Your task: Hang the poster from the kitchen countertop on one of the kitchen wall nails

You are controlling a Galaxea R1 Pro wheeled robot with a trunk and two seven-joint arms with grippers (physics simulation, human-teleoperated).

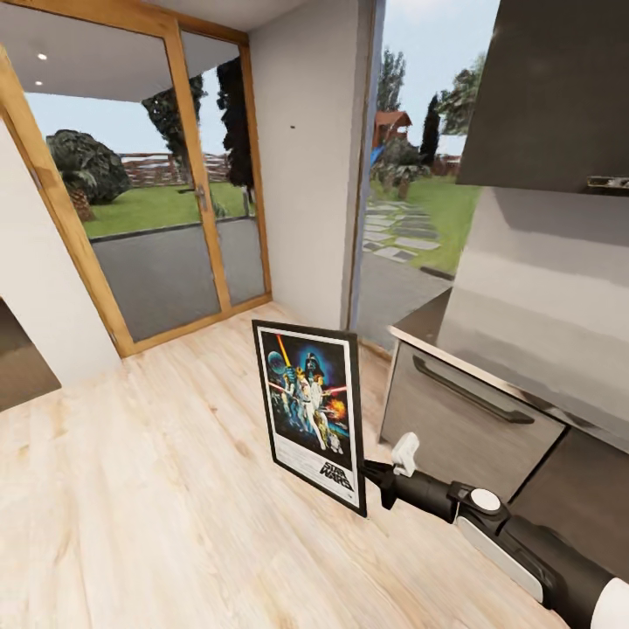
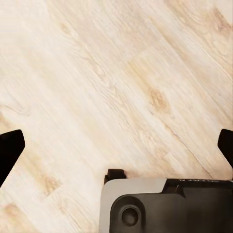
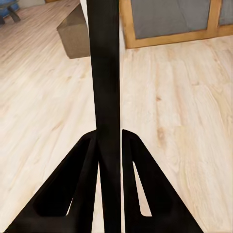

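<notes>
The poster [image 1: 310, 411] stands upright above the wooden floor, its Star Wars artwork facing me inside a thin black frame. My right gripper [image 1: 374, 487] is shut on its lower right edge. In the right wrist view the poster [image 3: 104, 73] is seen edge-on as a black strip pinched between the two fingers of my right gripper [image 3: 110, 138]. A tiny dark wall nail [image 1: 291, 127] sits high on the light-grey wall beyond the poster. The kitchen countertop [image 1: 428, 325] ends at the right with a steel front edge. My left gripper [image 2: 116, 145] is open over bare floor.
A grey drawer front [image 1: 472, 424] with a dark handle sits under the countertop. A dark upper cabinet [image 1: 550, 87] hangs at top right. Wood-framed glass doors [image 1: 166, 227] stand at the left, and a glazed opening onto the garden [image 1: 411, 218] lies right of the wall.
</notes>
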